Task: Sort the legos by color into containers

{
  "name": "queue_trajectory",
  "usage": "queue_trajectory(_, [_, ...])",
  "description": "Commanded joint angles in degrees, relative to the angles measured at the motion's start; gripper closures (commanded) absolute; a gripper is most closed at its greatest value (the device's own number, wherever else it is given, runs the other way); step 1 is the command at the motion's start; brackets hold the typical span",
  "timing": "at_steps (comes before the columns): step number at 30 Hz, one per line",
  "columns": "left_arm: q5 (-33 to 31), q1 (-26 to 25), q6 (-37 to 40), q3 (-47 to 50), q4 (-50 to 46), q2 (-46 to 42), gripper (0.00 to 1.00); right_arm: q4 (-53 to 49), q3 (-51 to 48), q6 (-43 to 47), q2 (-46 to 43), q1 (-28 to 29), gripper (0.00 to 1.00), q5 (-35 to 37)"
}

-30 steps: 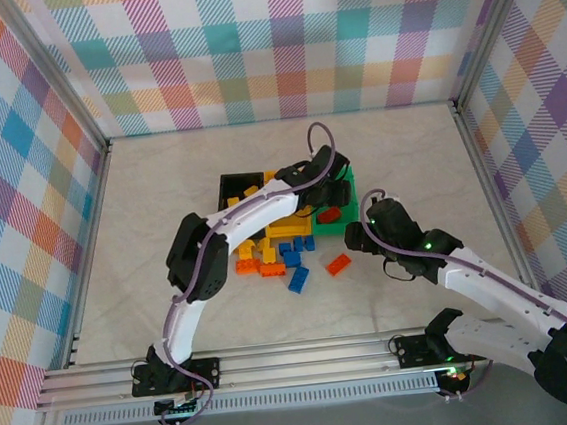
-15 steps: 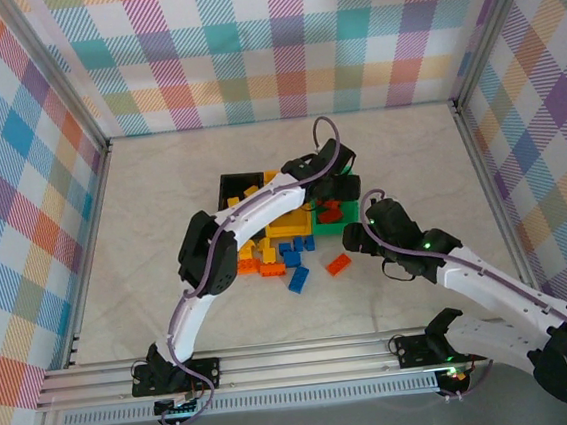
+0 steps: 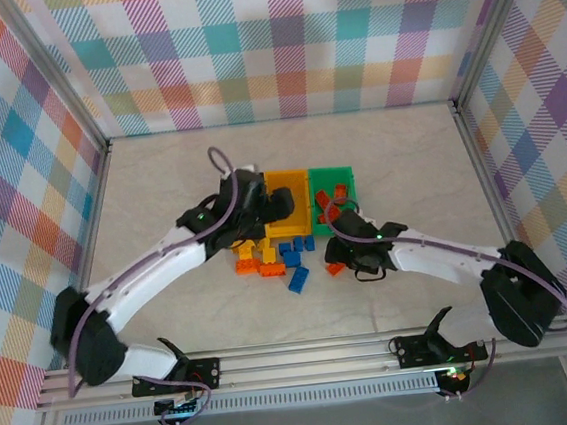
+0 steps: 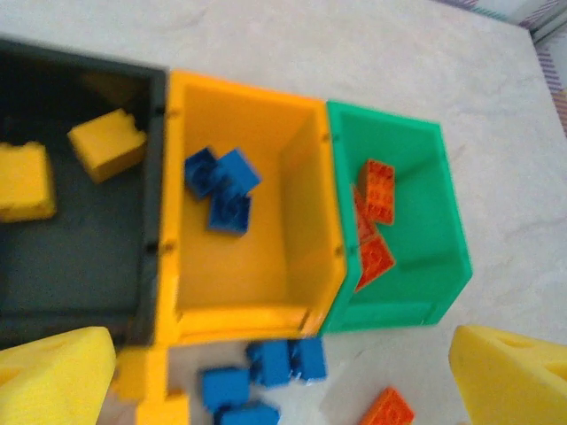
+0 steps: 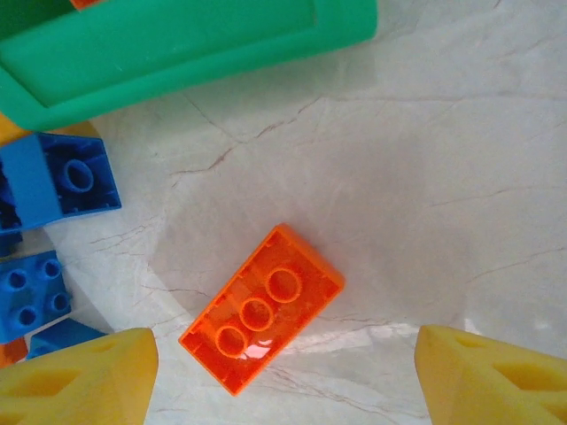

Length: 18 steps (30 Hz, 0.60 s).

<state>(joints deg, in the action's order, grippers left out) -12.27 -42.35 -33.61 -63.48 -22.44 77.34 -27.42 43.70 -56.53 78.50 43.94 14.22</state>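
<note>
Orange brick (image 5: 262, 307) lies studs-down on the table, lower centre of the right wrist view, below the green bin (image 5: 177, 44). Light, rigid, slick: pinch its long flat sides. Your right gripper (image 5: 285, 376) brackets it, spread, empty. Left gripper (image 4: 282, 376) is spread wide, empty.

You have: black bin (image 4: 89, 257), two yellow bricks (image 4: 106, 143) inside; yellow-orange bin (image 4: 257, 270), blue bricks (image 4: 221, 188); green bin (image 4: 416, 279), orange-red bricks (image 4: 376, 190); loose blue bricks (image 4: 283, 363) just outside.
</note>
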Motion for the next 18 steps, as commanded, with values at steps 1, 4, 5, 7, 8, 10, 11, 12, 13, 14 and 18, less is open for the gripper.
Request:
queue_trajectory(1, [-3.1, -0.5, -2.7, 6.8, 0.5, -6.6, 0.00, -3.0, 4.0, -8.5, 3.3, 1.0, 0.23, 2.6])
queue_trajectory(4, [-3.5, -0.5, -3.5, 11.5, -0.1, -12.4, 0.00, -2.9, 5.3, -10.7, 6.4, 1.1, 0.23, 2.2])
queue_trajectory(5, [-3.7, -0.5, -3.7, 12.7, -0.3, -13.8, 0.00, -3.0, 5.9, -11.0, 7.5, 1.1, 0.23, 2.0])
queue_trajectory(7, [-4.2, -0.5, -4.1, 14.9, -0.6, -16.4, 0.00, -4.7, 7.4, -11.7, 10.1, 1.4, 0.23, 2.0])
queue_trajectory(8, [-4.6, -0.5, -4.4, 15.6, -0.7, -17.2, 0.00, -5.9, 8.1, -12.2, 11.3, 1.5, 0.23, 2.1])
queue_trajectory(10, [-5.1, -0.5, -4.7, 16.7, -1.2, -18.5, 0.00, -7.7, 8.9, -13.0, 13.7, 1.5, 0.24, 1.8])
queue_trajectory(11, [-5.1, -0.5, -4.7, 17.2, -1.2, -18.9, 0.00, -8.0, 9.0, -13.4, 14.5, 1.5, 0.24, 1.7])
queue_trajectory(12, [-5.2, -0.5, -4.7, 17.6, -1.2, -19.2, 0.00, -8.2, 9.2, -13.5, 15.5, 1.5, 0.24, 1.5])
queue_trajectory(13, [-5.1, -0.5, -4.7, 17.9, -1.2, -19.4, 0.00, -8.3, 9.5, -13.4, 16.4, 1.5, 0.25, 1.2])
queue_trajectory(14, [-5.1, -0.5, -4.7, 18.2, -1.2, -19.6, 0.00, -8.6, 9.9, -13.3, 17.2, 1.5, 0.25, 1.1])
queue_trajectory(18, [-5.4, -0.5, -4.3, 19.4, -1.5, -20.2, 0.00, -9.8, 10.6, -12.5, 18.9, 1.7, 0.33, 0.3])
